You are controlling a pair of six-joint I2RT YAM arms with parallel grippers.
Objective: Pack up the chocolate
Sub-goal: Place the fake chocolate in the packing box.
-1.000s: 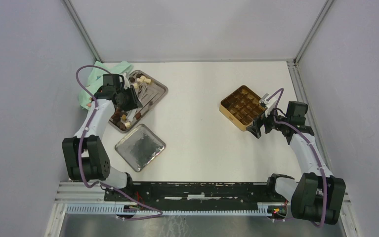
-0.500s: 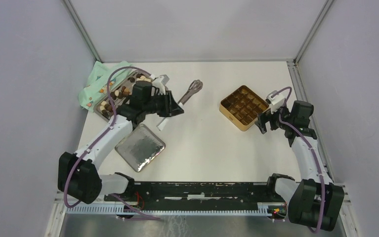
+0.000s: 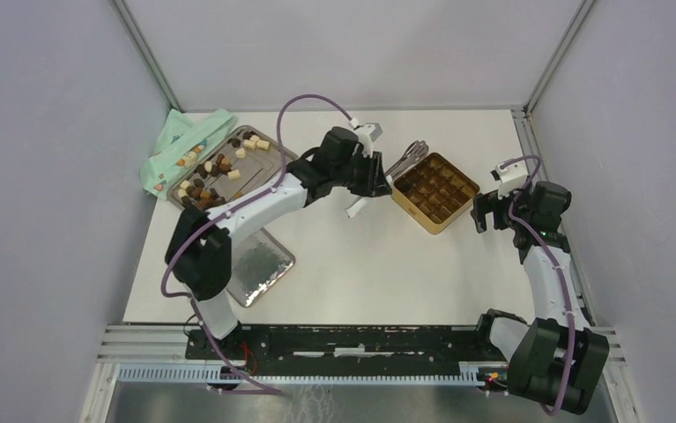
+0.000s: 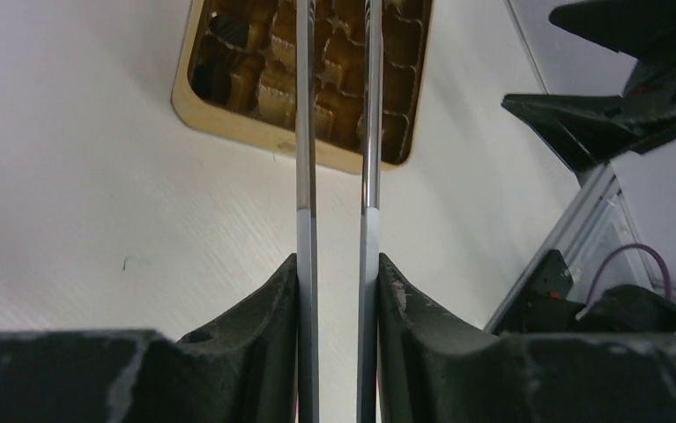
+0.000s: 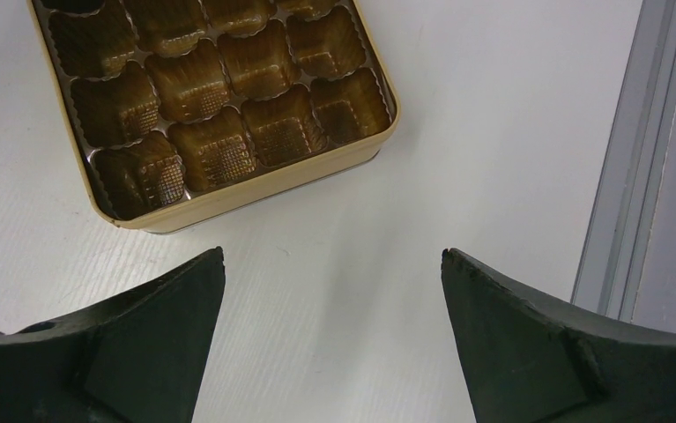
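Steel tongs (image 3: 409, 159) are pinched in the partly closed left gripper (image 4: 338, 264), their long arms reaching over the gold tin (image 3: 413, 210). Whether the tips carry a piece is unclear. The chocolate (image 3: 215, 169) lies on the metal tray (image 3: 288, 160), well apart to the left. The right gripper (image 5: 332, 256) gapes wide and empty just beside the tin.

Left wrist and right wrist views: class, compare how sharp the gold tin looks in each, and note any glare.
Left wrist view: the gold tin looks soft and blurred, while the tongs held in the left claw show a bright sheen near the grip. Right wrist view: the gold tin is crisp, its cup ridges clear with small highlights; the open right claw is dark.
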